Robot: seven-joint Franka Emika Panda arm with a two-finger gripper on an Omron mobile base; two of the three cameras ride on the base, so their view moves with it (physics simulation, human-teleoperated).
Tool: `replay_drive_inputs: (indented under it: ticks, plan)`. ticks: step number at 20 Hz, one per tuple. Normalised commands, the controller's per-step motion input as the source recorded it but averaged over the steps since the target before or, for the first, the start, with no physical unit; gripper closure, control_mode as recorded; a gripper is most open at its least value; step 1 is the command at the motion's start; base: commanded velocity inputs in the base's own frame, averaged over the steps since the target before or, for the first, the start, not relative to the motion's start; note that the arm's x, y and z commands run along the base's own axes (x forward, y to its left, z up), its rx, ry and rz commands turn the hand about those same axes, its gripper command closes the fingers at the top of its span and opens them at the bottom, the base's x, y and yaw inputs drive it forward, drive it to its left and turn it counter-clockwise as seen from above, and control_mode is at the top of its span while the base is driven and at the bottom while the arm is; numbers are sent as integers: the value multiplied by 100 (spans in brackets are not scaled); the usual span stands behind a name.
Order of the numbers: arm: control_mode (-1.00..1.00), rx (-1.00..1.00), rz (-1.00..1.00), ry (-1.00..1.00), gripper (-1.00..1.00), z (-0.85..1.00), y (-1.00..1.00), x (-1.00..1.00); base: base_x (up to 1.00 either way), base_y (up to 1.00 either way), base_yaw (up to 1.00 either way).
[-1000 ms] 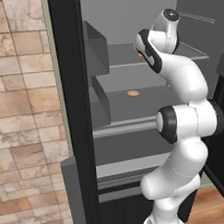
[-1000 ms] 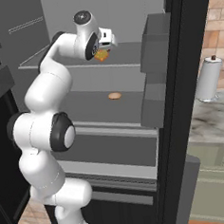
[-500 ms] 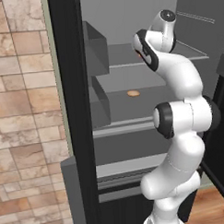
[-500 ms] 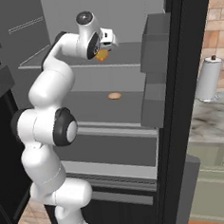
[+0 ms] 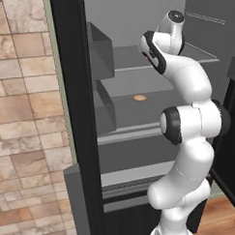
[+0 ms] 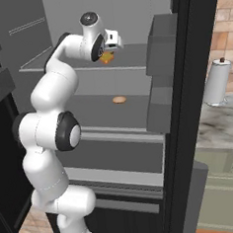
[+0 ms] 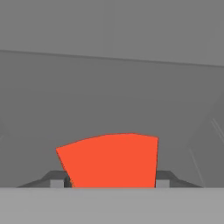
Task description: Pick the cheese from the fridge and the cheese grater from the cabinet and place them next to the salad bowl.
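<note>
The fridge (image 6: 187, 108) stands open with grey shelves inside. On its upper shelf lies the cheese (image 6: 107, 58), a small yellow-orange wedge. Its red-orange side (image 7: 109, 159) sits wide and close in the hand view. My gripper (image 6: 109, 48) reaches onto that shelf from the arm's raised wrist. The gripper (image 7: 109, 183) is shut on the cheese, with a dark fingertip (image 7: 56, 180) pressed against each side of it. From the left base view the forearm covers most of the cheese, leaving an orange sliver (image 5: 146, 57). The cheese grater and salad bowl are out of view.
A flat tan disc (image 6: 119, 99) (image 5: 140, 97) lies on the shelf below. Grey door bins (image 6: 159, 70) hang to the right, and further bins (image 5: 102, 52) to the left. A paper towel roll (image 6: 217, 83) stands on the marble counter (image 6: 223, 125). A brick wall (image 5: 21, 94) flanks the fridge.
The arm has leaned slightly further into the fridge, and the gripper has settled around the cheese on the upper shelf. The tan disc has not moved.
</note>
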Motion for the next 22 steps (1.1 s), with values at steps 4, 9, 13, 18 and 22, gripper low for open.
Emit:
replay_drive_inputs:
  ticks: [4,9,13,18,22]
  plan:
    - [-100,0,0,0,100,-16,-5,-2,0,0,0]
    - [-100,3,1,-2,100,-8,0,-30,0,0,0]
    - [-100,1,0,-4,100,0,3,-60,0,0,0]
    - [-100,2,0,-6,100,0,8,-73,0,0,0]
    - [-100,1,0,-8,100,0,17,-78,0,0,0]
